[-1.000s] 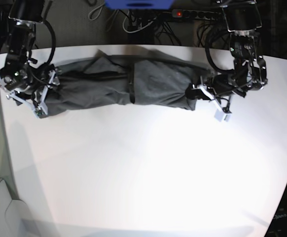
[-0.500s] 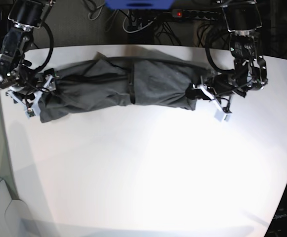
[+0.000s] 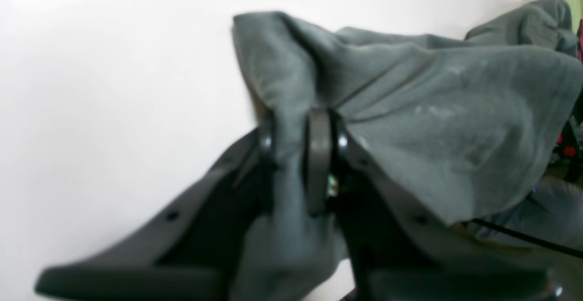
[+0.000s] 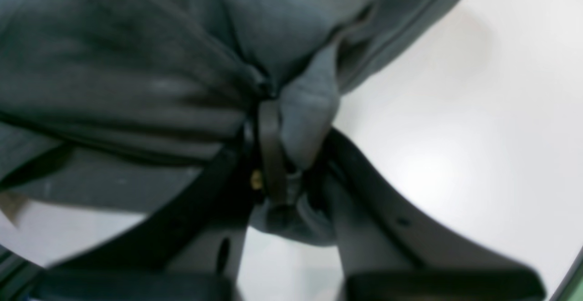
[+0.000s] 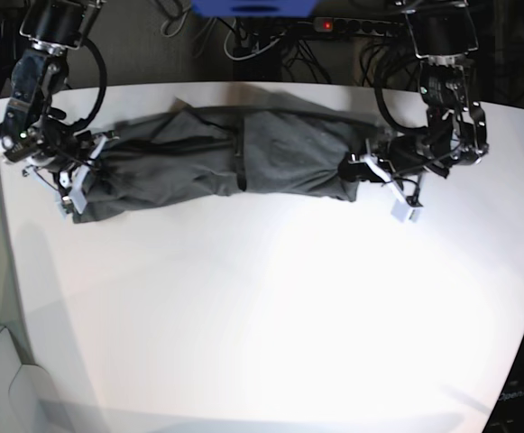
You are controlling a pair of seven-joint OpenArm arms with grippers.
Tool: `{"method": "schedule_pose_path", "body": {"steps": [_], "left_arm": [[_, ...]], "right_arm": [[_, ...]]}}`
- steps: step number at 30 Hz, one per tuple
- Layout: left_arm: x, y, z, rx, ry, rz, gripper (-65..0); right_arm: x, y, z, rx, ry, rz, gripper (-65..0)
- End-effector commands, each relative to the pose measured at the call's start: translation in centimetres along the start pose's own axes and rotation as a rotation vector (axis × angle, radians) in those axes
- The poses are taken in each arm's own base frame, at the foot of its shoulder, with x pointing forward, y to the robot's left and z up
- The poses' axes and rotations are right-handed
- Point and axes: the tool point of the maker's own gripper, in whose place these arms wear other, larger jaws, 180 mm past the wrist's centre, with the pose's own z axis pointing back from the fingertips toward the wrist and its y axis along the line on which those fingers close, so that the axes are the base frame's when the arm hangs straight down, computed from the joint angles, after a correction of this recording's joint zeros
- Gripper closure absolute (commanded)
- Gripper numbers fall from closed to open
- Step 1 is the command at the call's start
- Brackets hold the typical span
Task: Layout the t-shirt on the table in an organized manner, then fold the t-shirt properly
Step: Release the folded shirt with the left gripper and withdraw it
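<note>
Your broad white matte table [image 5: 271, 307] fills the base view, its curved edge sweeping down both sides, bare and brightly lit across the whole near half. Beyond its far edge you see a dark clutter of cables, a black power strip with a red lit switch [image 5: 326, 25] and a blue object [image 5: 252, 7] cut off at the top of the view.

Along the far side of the table lies your plain dark charcoal-grey short-sleeved t-shirt [image 5: 234, 162], pulled into a long, loosely bunched band running from one arm to the other, creased lengthwise and with a dark seam crossing its middle. It rests on the table, near the far edge.

Your left gripper [image 3: 300, 160], at the right end of the band in the base view, has its fingers [image 3: 319, 155] clenched on a gathered fold of the cloth, which spreads out wrinkled beyond them in the left wrist view. Your right gripper [image 4: 282, 155], at the other end, likewise has its fingers [image 4: 268, 146] pinched on a bunched corner of the shirt, with white table showing beside it.
</note>
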Motion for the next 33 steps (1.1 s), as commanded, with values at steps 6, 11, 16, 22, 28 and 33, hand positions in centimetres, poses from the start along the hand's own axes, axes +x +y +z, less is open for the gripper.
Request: {"method": "schedule_pose_path", "body": {"steps": [6,11,16,22,28,33], "left_arm": [[0.7,0.7,0.3,0.045,0.029,-0.032,-0.4],[1.6,0.1,0.4,0.020,0.005,-0.032,-0.4],[3.4,-1.6,1.2,-0.076,-0.072,-0.013,-0.5],[4.6,-3.0,1.9,-0.163,-0.128,0.014,-0.5],[5.7,-4.2,2.6,-0.189,-0.167,-0.008,-5.8],[5.7,-4.0,2.6,-0.182,-0.166,-0.006,-29.7]], "right_arm": [[-0.6,-1.8,1.9,-0.116,0.081,0.064,0.0],[-0.1,-1.9,2.2,-0.124,0.068,0.072,0.0],[-0.1,-1.9,2.2,-0.124,0.068,0.072,0.0],[0.1,-1.9,2.2,-0.126,0.062,0.072,0.0],[0.4,-2.1,2.3,-0.130,0.056,0.074,0.0],[0.5,-2.1,2.3,-0.131,0.053,0.074,0.0]]}}
